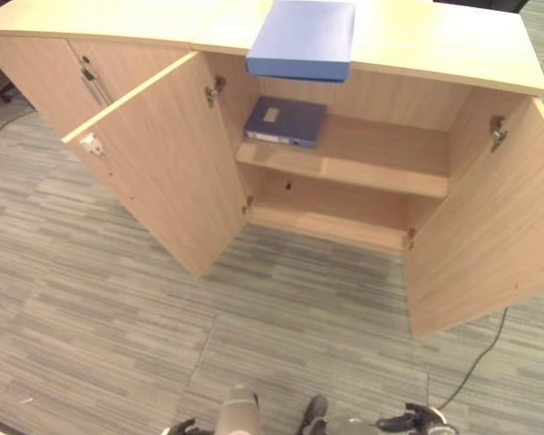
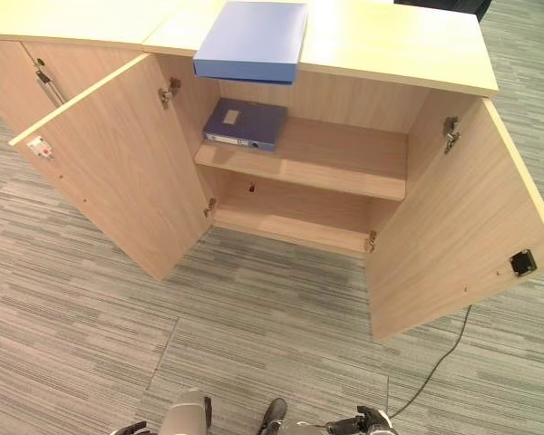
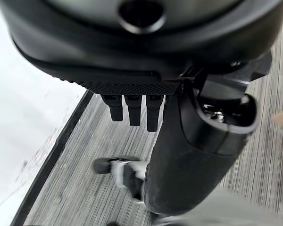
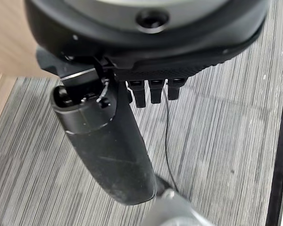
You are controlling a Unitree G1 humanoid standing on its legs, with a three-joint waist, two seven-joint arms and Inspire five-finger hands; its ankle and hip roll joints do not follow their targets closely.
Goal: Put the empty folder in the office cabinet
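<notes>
Cabinet (image 1: 163,172) doors stand swung wide across the upper half of the frame, showing a middle shelf (image 1: 381,163) and a lower compartment beneath it. The task's thing, a light blue folder (image 1: 301,38), lies flat on the cabinet top at upper centre of the left eye view, its near edge hanging slightly past the front lip. A second, darker blue folder (image 1: 285,120) with a pale label already lies on the shelf just below it, at the shelf's left end, leaving bare shelf to its right. Neither hand holds anything: the left hand (image 3: 132,110) in its wrist view hangs over grey carpet (image 1: 118,299) with its fingers straight and side by side, thumb relaxed alongside, and the right hand (image 4: 151,92) in its own wrist view looks the same, fingers straight and close together above the carpet. Both are well apart from the cabinet. The folder is probably light, being empty, and stiff enough to keep its shape, but its smooth cover could slide on the wood or between the fingers. The overhanging near edge looks the best place to take hold, thumb under and fingers on top, or one hand at each side edge.
</notes>
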